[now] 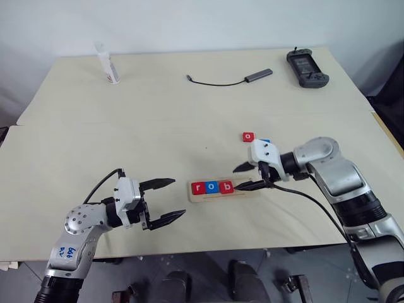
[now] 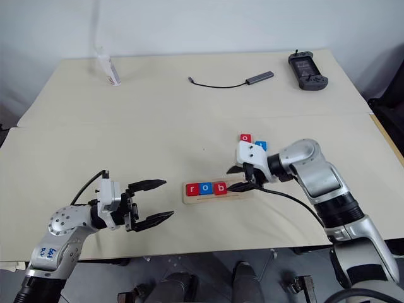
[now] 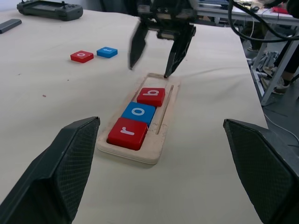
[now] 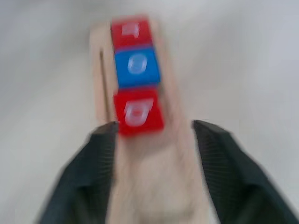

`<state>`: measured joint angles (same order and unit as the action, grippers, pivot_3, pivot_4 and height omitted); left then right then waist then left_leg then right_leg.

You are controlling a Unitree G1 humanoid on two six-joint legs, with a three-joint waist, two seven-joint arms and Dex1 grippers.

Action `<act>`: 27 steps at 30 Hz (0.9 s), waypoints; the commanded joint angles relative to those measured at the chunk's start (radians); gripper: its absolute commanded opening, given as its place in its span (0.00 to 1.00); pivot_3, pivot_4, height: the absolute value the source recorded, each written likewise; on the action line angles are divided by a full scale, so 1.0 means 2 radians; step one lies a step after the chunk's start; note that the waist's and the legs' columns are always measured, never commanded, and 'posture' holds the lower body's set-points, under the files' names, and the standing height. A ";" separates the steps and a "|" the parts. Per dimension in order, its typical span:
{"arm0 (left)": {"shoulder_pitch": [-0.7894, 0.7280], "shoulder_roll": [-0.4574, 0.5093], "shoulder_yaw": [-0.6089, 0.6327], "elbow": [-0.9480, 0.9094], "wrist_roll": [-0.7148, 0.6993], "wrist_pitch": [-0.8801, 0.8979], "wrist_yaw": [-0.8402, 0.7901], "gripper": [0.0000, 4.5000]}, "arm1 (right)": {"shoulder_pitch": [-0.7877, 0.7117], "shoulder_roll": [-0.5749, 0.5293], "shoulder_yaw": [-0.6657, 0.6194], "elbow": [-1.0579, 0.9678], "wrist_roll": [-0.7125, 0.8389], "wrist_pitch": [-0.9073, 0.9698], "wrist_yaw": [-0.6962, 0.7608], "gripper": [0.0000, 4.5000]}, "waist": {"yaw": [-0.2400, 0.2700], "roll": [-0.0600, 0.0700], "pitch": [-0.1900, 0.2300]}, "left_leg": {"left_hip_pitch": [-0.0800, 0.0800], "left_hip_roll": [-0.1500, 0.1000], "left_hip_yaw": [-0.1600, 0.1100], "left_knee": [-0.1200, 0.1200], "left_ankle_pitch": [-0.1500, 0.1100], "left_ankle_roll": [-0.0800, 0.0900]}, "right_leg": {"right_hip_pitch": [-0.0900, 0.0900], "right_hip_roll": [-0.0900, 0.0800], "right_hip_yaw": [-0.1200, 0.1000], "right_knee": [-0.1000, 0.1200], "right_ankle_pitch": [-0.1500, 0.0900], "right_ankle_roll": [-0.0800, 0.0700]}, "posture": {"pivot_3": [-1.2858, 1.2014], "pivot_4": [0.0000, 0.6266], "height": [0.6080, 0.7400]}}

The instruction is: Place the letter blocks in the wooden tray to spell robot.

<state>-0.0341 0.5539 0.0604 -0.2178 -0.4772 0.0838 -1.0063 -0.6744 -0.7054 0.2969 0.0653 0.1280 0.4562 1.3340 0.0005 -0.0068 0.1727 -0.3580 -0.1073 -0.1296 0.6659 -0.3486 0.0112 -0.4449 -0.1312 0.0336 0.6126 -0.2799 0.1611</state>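
My left gripper (image 1: 165, 201) hangs wide open and empty, near the wooden tray (image 3: 154, 151). The tray holds red r (image 3: 128, 132), blue o (image 3: 139, 112), red b (image 3: 151, 96), leaving two slots. My right gripper (image 1: 246, 177) is parted and empty over its bare end. Beyond lie red o (image 3: 81, 56) and blue t (image 3: 107, 52)

A white bottle (image 1: 108, 64) stands near the far left corner of the cream desk (image 1: 126, 139), a grey adapter with its dark cable (image 1: 230, 80) lies along the far edge, and a black handheld controller (image 1: 307, 68) rests at the far right corner.
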 commanded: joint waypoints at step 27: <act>0.004 0.007 0.008 -0.021 -0.005 -0.001 0.011 1.00 | 0.018 0.011 -0.052 -0.061 0.039 0.035 -0.061 0.01 | 0.000 0.000 0.000 | 0.000 0.000 0.000 0.000 0.000 0.000 | 0.000 0.000 0.000 0.000 0.000 0.000 | 0.52 0.24 1.00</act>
<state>-0.0309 0.5604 0.0605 -0.2251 -0.4775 0.0890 -0.9838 -0.6388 -0.6623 0.2656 -0.0116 0.1647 0.5387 1.2161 -0.0002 -0.0069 0.1727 -0.3580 -0.1071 -0.1293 0.6659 -0.3488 0.0112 -0.4450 -0.1311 0.0337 0.6125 -0.2799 0.1611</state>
